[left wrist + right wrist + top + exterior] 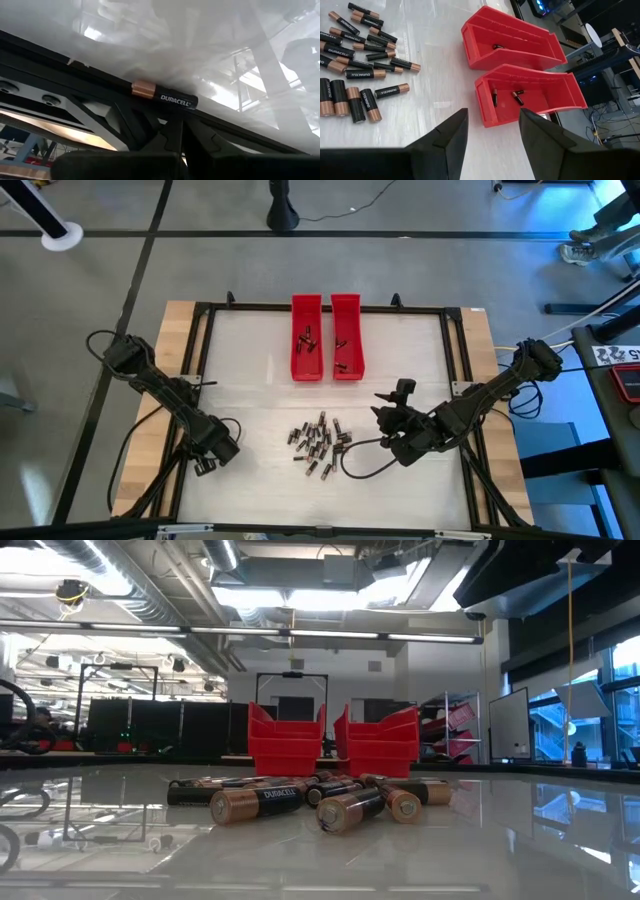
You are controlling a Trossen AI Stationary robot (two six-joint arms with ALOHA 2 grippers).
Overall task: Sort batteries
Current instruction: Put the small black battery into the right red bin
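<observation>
Copper-capped batteries [300,802] marked "DURACELL"

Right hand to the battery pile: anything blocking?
Nothing visible. The right hand, open, sits beside the battery pile with bare table between them. The two red trays stand farther back, off that line.

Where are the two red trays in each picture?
High view: the two red trays stand side by side at the table's far middle, beyond the battery pile.
Low view: the trays stand behind the pile, mid-picture.
Left wrist view: not in it; only one Duracell battery shows.
Right wrist view: the trays lie past the open right gripper.
Shared landmark: the battery pile.
</observation>
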